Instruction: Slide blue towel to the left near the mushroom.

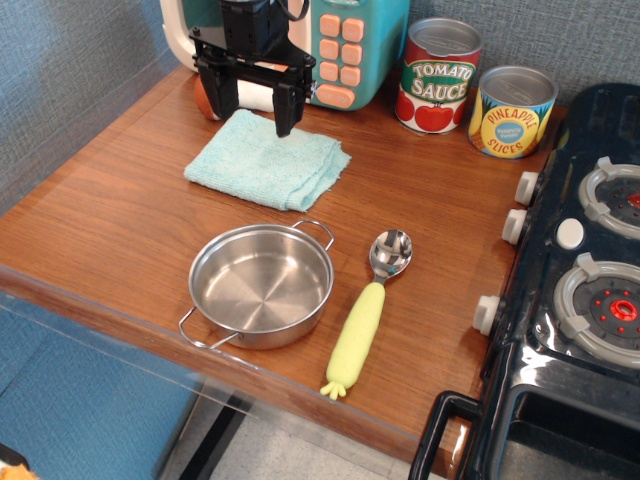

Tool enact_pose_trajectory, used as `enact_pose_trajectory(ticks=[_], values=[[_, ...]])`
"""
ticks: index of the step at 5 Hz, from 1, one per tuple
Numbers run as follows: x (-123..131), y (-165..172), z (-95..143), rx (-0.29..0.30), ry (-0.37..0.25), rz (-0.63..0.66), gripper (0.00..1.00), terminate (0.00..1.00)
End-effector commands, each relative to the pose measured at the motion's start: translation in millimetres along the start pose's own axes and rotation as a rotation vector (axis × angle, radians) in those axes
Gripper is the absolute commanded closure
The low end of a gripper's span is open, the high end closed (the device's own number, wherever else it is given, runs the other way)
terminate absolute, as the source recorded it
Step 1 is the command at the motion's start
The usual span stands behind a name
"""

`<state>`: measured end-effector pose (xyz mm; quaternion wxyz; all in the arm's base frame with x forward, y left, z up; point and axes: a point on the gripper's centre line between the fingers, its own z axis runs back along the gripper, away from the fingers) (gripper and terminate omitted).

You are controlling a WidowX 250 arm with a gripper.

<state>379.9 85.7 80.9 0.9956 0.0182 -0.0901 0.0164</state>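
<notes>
The blue towel (268,162) lies flat on the wooden counter, in front of the toy microwave. My gripper (255,120) hangs open and empty just above the towel's back edge, not touching it. The mushroom (203,98) lies on its side right behind the gripper. Its reddish-brown cap shows beside one finger. Its white stem shows between the fingers. The mushroom sits just behind the towel's back left corner.
A teal toy microwave (340,45) stands at the back. A tomato sauce can (437,75) and a pineapple can (511,110) stand to its right. A steel pan (260,285) and a yellow-handled spoon (365,320) lie in front. A toy stove (580,290) fills the right side.
</notes>
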Motion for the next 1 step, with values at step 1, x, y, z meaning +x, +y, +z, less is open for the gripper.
enact_pose_trajectory(ticks=[1], values=[[4.6, 1.0, 23.7, 0.013, -0.062, -0.01, 0.0, 1.0]])
